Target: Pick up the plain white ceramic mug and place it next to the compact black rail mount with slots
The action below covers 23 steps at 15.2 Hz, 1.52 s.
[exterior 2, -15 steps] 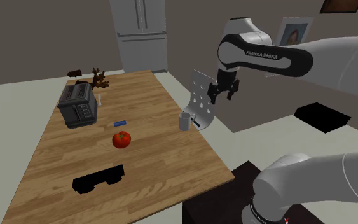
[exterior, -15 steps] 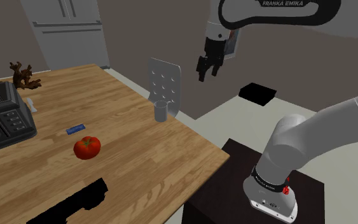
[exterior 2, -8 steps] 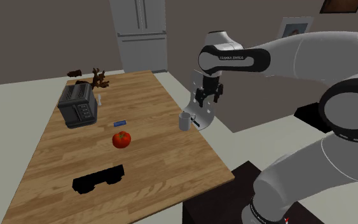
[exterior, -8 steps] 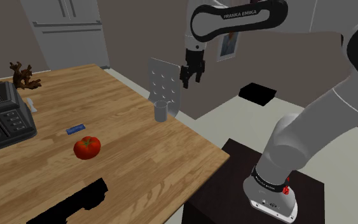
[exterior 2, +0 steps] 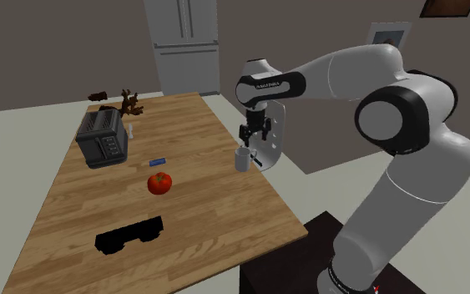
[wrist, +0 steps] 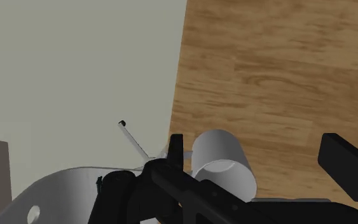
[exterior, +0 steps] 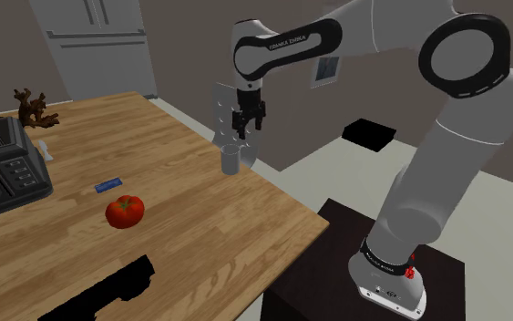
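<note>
The pale grey-white mug (exterior: 233, 159) (exterior 2: 241, 159) stands upright near the wooden table's edge, just in front of a perforated grey plate (exterior: 236, 111). My black gripper (exterior: 248, 127) (exterior 2: 250, 137) hangs open just above the mug, apart from it. In the wrist view the mug (wrist: 225, 162) lies below, between the spread fingers and closer to one of them; the gripper (wrist: 260, 153) holds nothing. The black slotted rail mount (exterior: 108, 290) (exterior 2: 130, 234) lies near the table's front edge, far from the mug.
A red tomato (exterior: 125, 211) and a small blue item (exterior: 108, 185) lie mid-table. A dark toaster (exterior: 4, 169) and a brown figurine (exterior: 34, 109) sit at the shoulder view's left. The table (exterior: 218, 219) ends just beyond the mug. A fridge (exterior: 99, 41) stands behind.
The arm has swung toward the shoulder view's left and lowered, bringing the gripper from beside the perforated plate to just above the mug. The mug has not moved.
</note>
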{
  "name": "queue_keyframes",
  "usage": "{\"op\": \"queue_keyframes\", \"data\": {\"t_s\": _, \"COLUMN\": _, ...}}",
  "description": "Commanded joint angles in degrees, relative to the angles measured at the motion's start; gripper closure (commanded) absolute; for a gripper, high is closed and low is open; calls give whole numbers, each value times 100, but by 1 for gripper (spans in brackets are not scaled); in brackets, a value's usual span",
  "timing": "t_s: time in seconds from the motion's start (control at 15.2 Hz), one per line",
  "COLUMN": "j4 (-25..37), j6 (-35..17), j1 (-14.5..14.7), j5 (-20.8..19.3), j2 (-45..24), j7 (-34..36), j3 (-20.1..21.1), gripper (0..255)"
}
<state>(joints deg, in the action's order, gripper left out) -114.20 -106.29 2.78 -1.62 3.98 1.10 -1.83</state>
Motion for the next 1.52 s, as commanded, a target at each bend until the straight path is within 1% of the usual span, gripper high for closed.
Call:
{"op": "queue_keyframes", "data": {"t_s": 0.0, "j4": 353, "j6": -44, "j1": 28, "j5": 10, "j2": -503, "j7": -55, "j3": 24, "gripper": 0}}
{"op": "queue_keyframes", "data": {"t_s": 0.26, "j4": 1068, "j6": -52, "j1": 86, "j5": 13, "j2": -1439, "j7": -140, "j3": 82, "gripper": 0}}
{"op": "queue_keyframes", "data": {"t_s": 0.59, "j4": 2084, "j6": 73, "j1": 156, "j5": -6, "j2": -2583, "j7": -229, "j3": 157, "gripper": 0}}
{"op": "queue_keyframes", "data": {"t_s": 1.06, "j4": 1643, "j6": -442, "j1": 148, "j5": -11, "j2": -2656, "j7": -225, "j3": 152, "gripper": 0}}
{"op": "queue_keyframes", "data": {"t_s": 1.45, "j4": 1610, "j6": -483, "j1": 148, "j5": -11, "j2": -2665, "j7": -225, "j3": 152, "gripper": 0}}
